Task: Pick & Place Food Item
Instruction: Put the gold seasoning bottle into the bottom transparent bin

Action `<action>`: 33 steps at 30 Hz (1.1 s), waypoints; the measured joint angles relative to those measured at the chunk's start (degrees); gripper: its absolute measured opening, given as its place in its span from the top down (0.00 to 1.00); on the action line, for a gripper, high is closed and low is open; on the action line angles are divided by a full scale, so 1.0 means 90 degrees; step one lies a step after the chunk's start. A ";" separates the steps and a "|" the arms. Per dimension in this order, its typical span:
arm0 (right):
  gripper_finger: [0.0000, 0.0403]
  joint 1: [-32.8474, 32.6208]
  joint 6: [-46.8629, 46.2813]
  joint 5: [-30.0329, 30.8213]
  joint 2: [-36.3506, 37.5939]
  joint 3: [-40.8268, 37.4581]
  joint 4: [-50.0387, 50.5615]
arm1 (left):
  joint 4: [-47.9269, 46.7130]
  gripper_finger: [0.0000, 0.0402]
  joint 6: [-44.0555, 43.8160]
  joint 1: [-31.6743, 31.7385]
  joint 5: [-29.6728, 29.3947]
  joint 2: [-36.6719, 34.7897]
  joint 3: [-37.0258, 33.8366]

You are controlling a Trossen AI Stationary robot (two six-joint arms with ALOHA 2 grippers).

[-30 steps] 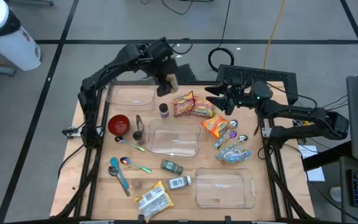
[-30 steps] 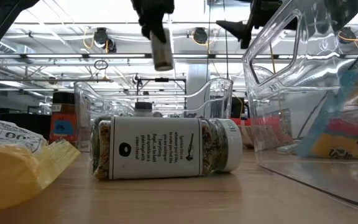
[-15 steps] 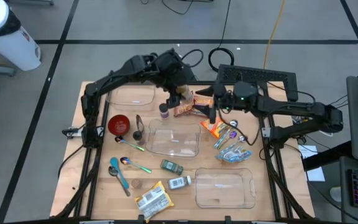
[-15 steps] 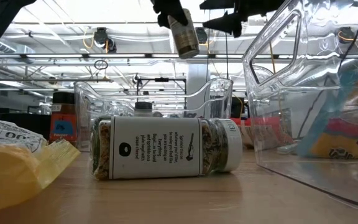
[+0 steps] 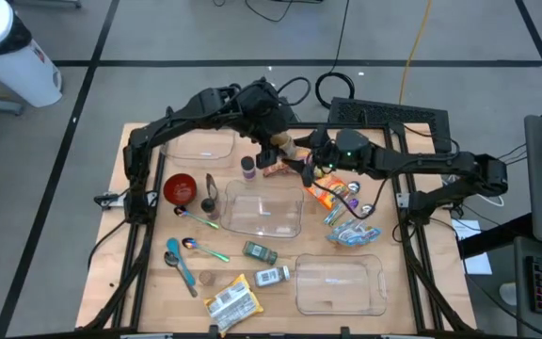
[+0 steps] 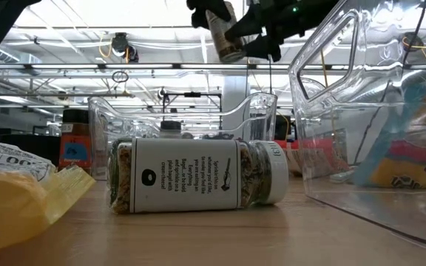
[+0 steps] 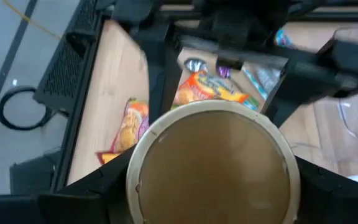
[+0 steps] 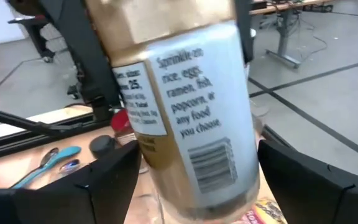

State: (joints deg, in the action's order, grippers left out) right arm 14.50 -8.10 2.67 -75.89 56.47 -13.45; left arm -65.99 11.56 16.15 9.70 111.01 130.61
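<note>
Holding a jar (image 5: 287,148) up over the bench (image 5: 153,252), left end effector (image 5: 276,144) grips it tight. Right end effector (image 5: 301,162) is wide open round it, not squeezing yet. Handover step; next, right needs to close, then left lets go.

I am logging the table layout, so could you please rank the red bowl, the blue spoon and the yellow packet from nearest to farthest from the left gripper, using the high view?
Measured from the left gripper, which holds a jar above the table's far middle:
1. Red bowl, left side.
2. Blue spoon, left, towards the near edge.
3. Yellow packet, at the near edge.
</note>
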 joint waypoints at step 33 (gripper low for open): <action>0.32 -0.0092 -0.0640 0.0026 0.0043 -0.0019 -0.0876 | 0.0352 0.06 -0.0514 0.0146 -0.0198 -0.0121 0.0007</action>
State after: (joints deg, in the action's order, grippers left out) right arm 13.67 -13.86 2.91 -75.51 56.29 -21.34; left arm -62.83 6.94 17.47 7.92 109.93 130.67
